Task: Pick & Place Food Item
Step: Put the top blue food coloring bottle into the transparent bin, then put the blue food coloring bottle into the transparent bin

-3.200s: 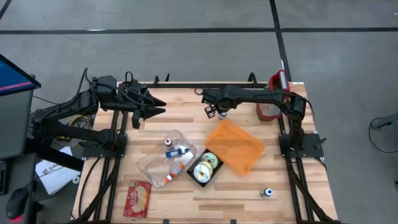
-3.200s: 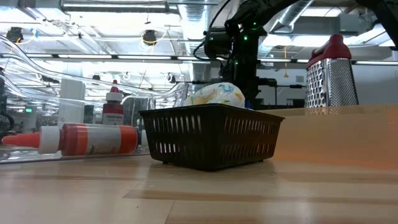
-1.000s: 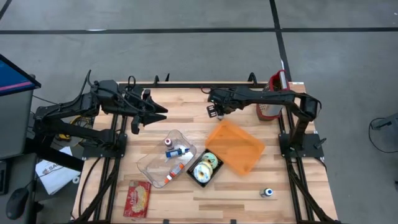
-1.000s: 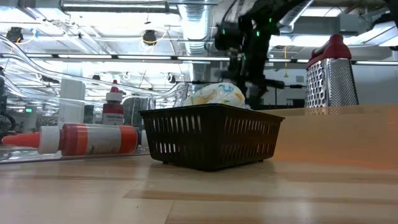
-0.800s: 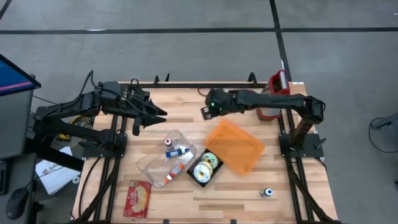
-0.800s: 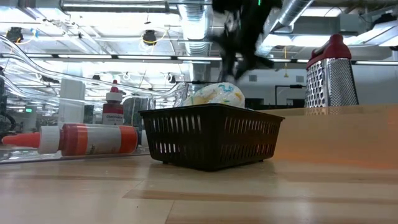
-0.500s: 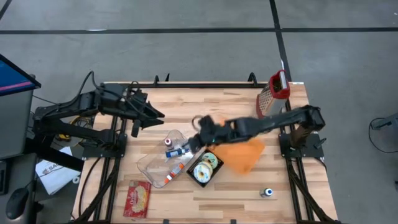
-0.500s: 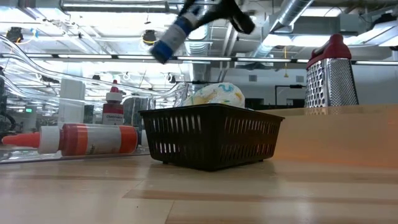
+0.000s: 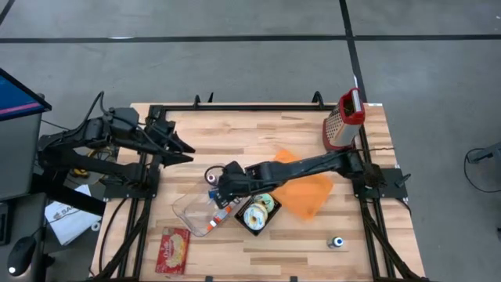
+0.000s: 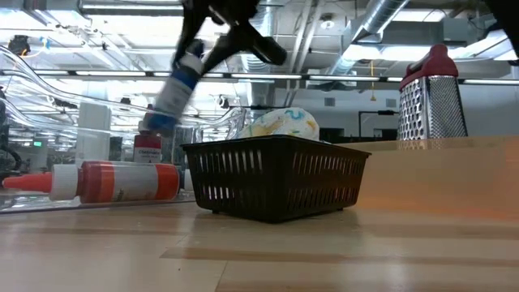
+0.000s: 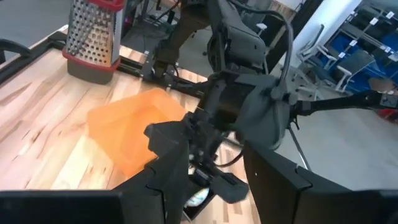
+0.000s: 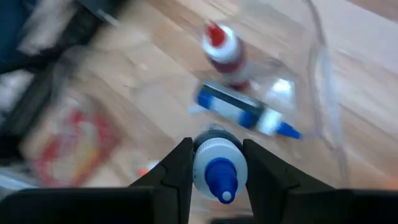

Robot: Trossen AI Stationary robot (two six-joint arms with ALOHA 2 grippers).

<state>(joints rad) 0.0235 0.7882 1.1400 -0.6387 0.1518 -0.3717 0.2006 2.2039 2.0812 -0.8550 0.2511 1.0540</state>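
Note:
My right gripper [image 9: 222,188] reaches across the table and hangs over the clear container [image 9: 196,205], shut on a white bottle with a blue cap [image 12: 219,163]. In the low view this bottle [image 10: 173,88] hangs tilted in the air, left of the black basket [image 10: 276,182]. The basket holds a pale, colourful food item [image 10: 280,123]. Several bottles lie or stand in the clear container: a red-capped one [image 12: 222,48], a blue one [image 12: 239,111] and an orange one [image 10: 113,182]. My left gripper [image 9: 189,154] waits open at the table's left, touching nothing. My right gripper pinches the bottle's cap end, at the white shoulder below the blue cap [image 12: 205,163], between its two fingers [image 12: 179,167]. The fingers slant down from the table's right side. The bottle hangs tilted below them, clear of the container and the table.
An orange tray [image 9: 304,186] lies right of the basket, partly under my right arm. A metal grater with a red handle [image 9: 343,125] stands at the far right corner. A red packet [image 9: 174,249] and a small blue-capped thing [image 9: 337,243] lie near the front edge.
My right gripper has swung quickly from the table's far middle toward the near left, tipping further down, and now hangs over the clear container with the bottle in its fingers. My left gripper has drawn back a little toward the table's left edge.

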